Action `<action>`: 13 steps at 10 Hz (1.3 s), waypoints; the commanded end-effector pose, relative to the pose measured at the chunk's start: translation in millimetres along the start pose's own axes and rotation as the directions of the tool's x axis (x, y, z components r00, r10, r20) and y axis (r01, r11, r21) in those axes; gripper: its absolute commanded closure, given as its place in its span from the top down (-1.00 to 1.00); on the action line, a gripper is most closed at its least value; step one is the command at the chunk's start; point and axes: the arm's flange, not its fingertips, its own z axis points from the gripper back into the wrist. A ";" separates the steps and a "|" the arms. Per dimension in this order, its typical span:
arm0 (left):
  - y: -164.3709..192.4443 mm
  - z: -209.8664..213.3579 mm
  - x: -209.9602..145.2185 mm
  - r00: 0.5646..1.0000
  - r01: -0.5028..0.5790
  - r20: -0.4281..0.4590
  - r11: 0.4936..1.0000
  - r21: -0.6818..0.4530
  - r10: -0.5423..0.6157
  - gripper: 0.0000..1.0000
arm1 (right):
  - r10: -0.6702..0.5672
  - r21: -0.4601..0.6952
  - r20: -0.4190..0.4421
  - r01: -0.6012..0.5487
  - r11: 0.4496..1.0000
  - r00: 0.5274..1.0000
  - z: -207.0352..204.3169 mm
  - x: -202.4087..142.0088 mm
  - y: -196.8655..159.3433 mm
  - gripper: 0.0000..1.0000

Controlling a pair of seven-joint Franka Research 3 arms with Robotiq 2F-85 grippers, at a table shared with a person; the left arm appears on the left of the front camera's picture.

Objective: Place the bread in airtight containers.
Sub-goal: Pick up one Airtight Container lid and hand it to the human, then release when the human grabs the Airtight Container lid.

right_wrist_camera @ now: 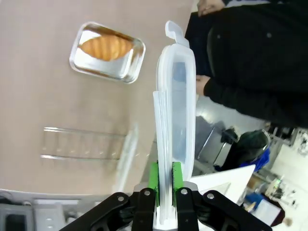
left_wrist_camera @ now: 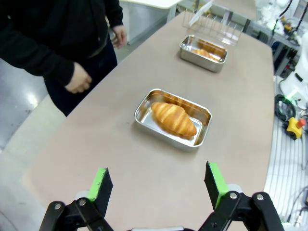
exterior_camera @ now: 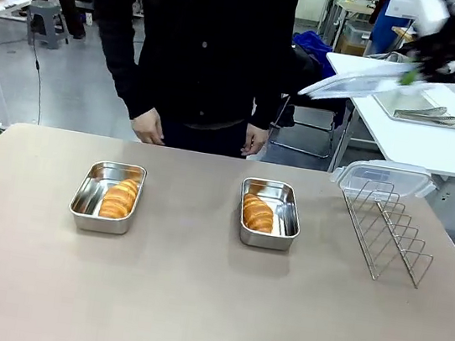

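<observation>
**Status: both croissants in pans, one lid gripped, pans uncovered**

1. Left gripper [left_wrist_camera: 158, 185]: I hold it fully spread, green pads [left_wrist_camera: 101, 184] wide apart, with nothing between them. It hangs above the table [exterior_camera: 192, 301], apart from every object, and points toward the left pan [left_wrist_camera: 144, 115].

2. Right gripper [right_wrist_camera: 164, 180]: my fingers are clamped on one short edge of a clear lid [right_wrist_camera: 175, 120]. In the right wrist view the lid stands edge-on between the pads. In the front view I carry it high at the upper right [exterior_camera: 354, 82], well above the table and beyond the wire rack [exterior_camera: 388, 231]. This part of the front view is motion-blurred.

3. Bread:
   - The left croissant [exterior_camera: 119, 198] lies inside the left pan, against the side nearer the table's middle.
   - The right croissant [exterior_camera: 257, 214] lies inside the right pan [exterior_camera: 286, 221], toward the side facing the left pan.

4. Containers: both pans sit flat on the table, well apart, without lids. The right pan stands near the wire rack.

5. A second lid [exterior_camera: 379, 177] stands at the far end of the wire rack.

6. A person [exterior_camera: 203, 40] stands at the far edge with both hands hanging at the sides, clear of the table.
</observation>
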 end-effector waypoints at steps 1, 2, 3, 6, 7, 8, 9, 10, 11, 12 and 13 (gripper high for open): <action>-1.2 0.3 0.6 0.999 0.022 0.025 1.000 0.000 -0.022 1.00 | 0.125 -0.021 0.011 -0.124 0.992 0.992 -40.9 -10.9 -38.8 -1.00; -1.2 0.3 0.6 0.999 0.022 0.025 1.000 0.000 -0.022 1.00 | 0.158 -0.001 0.015 -0.158 0.987 0.987 -58.7 -9.3 -47.1 -1.00; -1.2 0.3 0.6 0.999 0.022 0.025 1.000 0.000 -0.022 1.00 | 0.181 0.004 0.026 -0.181 0.983 0.983 -73.9 -8.6 -48.2 -1.00; -1.2 0.3 0.6 0.999 0.022 0.025 1.000 0.000 -0.022 1.00 | 0.164 0.036 0.005 -0.164 0.986 0.987 -93.5 -1.0 -44.9 -1.00; -1.2 0.3 0.6 0.999 0.022 0.025 1.000 0.000 -0.022 1.00 | 0.164 0.036 0.005 -0.164 0.986 0.987 -93.5 -1.0 -44.9 -1.00; -1.2 0.3 0.6 0.999 0.022 0.025 1.000 0.000 -0.022 1.00 | 0.164 0.036 0.005 -0.164 0.986 0.987 -93.5 -1.0 -44.9 -1.00; -1.2 0.3 0.6 0.999 0.022 0.025 1.000 0.000 -0.022 1.00 | 0.164 0.036 0.005 -0.164 0.986 0.987 -93.5 -1.0 -44.9 -1.00; -1.2 0.3 0.6 0.999 0.022 0.025 1.000 0.000 -0.022 1.00 | 0.164 0.036 0.005 -0.164 0.986 0.987 -93.5 -1.0 -44.9 -1.00; -1.2 0.3 0.6 0.999 0.022 0.025 1.000 0.000 -0.022 1.00 | 0.164 0.036 0.005 -0.164 0.986 0.987 -93.5 -1.0 -44.9 -1.00; -1.2 0.3 0.6 0.999 0.022 0.025 1.000 0.000 -0.022 1.00 | 0.164 0.036 0.005 -0.164 0.986 0.987 -93.5 -1.0 -44.9 -1.00; -1.2 0.3 0.6 0.999 0.022 0.025 1.000 0.000 -0.022 1.00 | 0.164 0.036 0.005 -0.164 0.986 0.987 -93.5 -1.0 -44.9 -1.00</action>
